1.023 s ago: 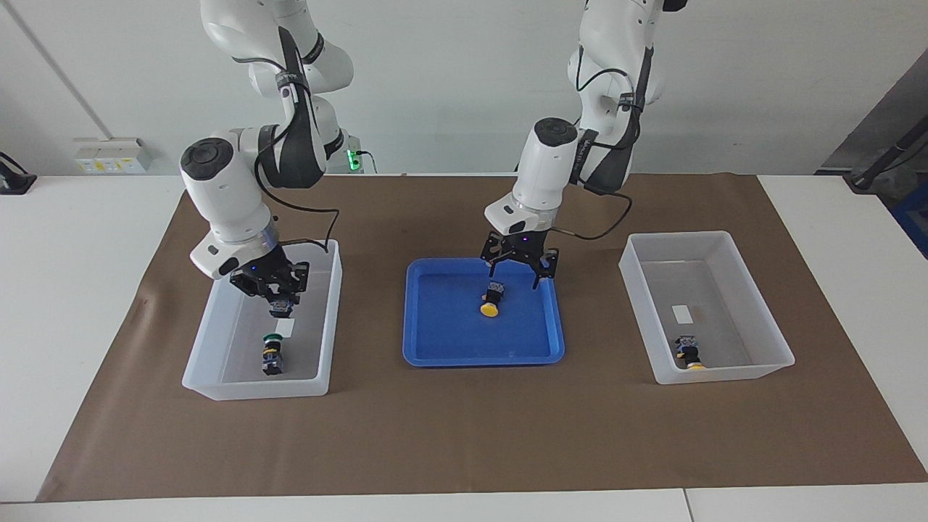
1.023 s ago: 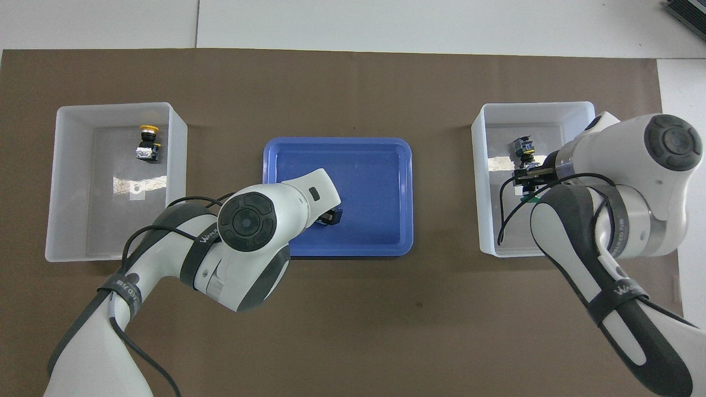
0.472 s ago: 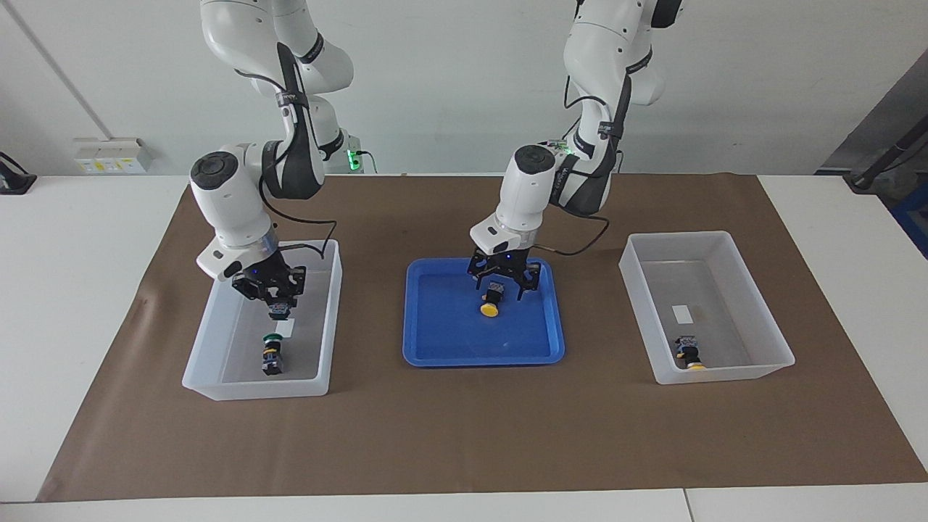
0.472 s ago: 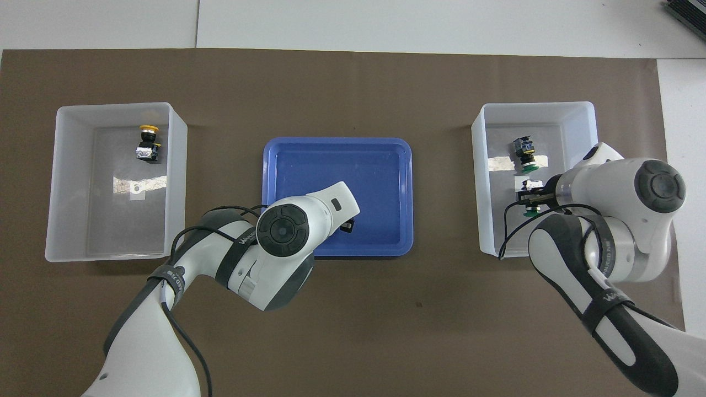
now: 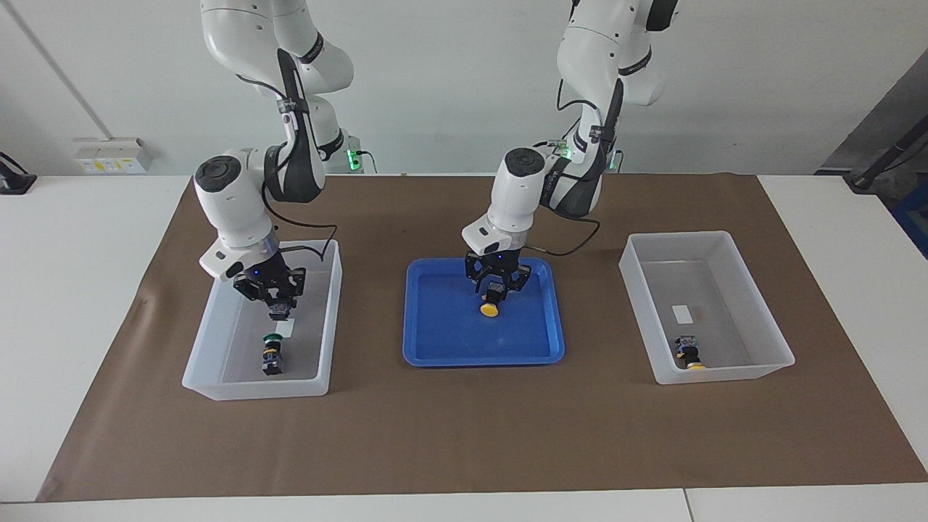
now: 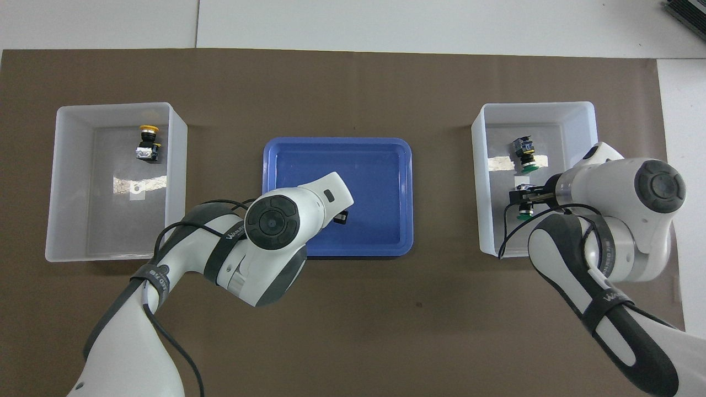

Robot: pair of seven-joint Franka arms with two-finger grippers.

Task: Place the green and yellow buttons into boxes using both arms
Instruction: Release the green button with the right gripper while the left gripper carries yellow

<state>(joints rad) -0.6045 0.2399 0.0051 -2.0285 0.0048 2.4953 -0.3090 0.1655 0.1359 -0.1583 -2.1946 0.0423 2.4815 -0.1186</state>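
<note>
Two end effectors work at once: the left end effector [image 5: 497,284], fingers spread narrowly astride the black-bodied, yellow-capped push-button [image 5: 491,301] in the shallow blue plastic tray [image 5: 435,341], is placed to grip it; the right end effector [image 5: 274,296] has just released a green-capped button [image 6: 524,211] in the translucent white bin [image 5: 217,341] at its end of the tabletop, beside another green button [image 5: 272,355]. One yellow button [image 5: 687,354] lies in the matching bin [image 5: 754,290].

The white table [image 5: 87,304] carries a brown mat [image 5: 464,428] over most of its top. On the mat lie a blue tray [image 5: 442,351] at the middle and two translucent boxes, one toward the right arm's end [image 5: 217,384] and one toward the left arm's end [image 5: 768,341].
</note>
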